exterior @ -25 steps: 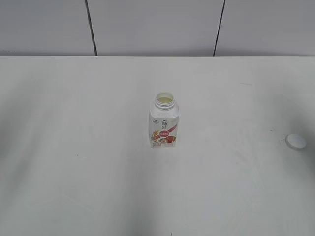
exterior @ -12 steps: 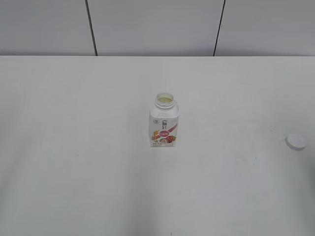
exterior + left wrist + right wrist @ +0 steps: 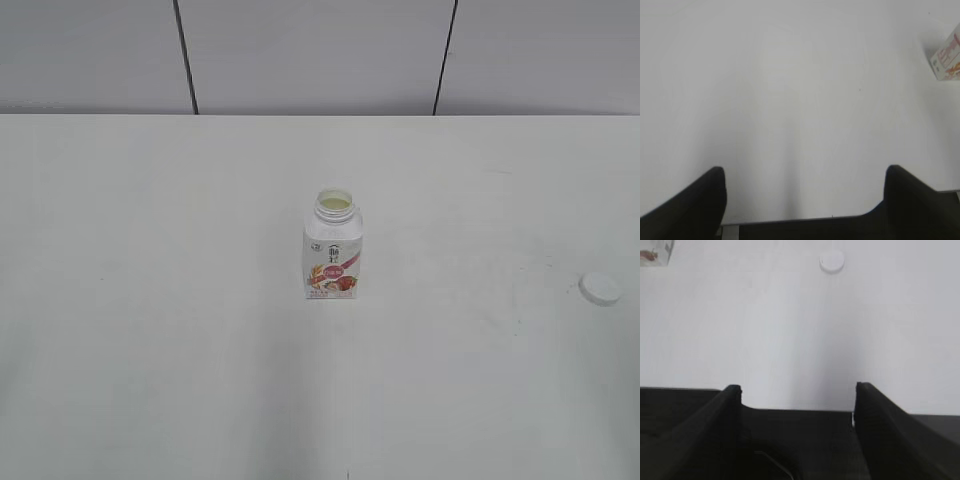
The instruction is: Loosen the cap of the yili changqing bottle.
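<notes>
Worktop (image 3: 150,300) is carrying the yili changqing bottle (image 3: 332,248), standing upright mid-surface, neck uncapped. Cap (image 3: 600,288) is lying flat, well apart to its right. Left fingers (image 3: 700,200) and right fingers (image 3: 725,420) are sitting wide, holding nothing.

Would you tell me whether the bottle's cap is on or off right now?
Off. The yili changqing bottle stands upright with its neck open, and the cap lies apart on the table.

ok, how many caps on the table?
1. The cap lies flat near the table's right edge, apart from the open bottle standing mid-table. The right wrist view shows it too; nothing could hide another.
</notes>
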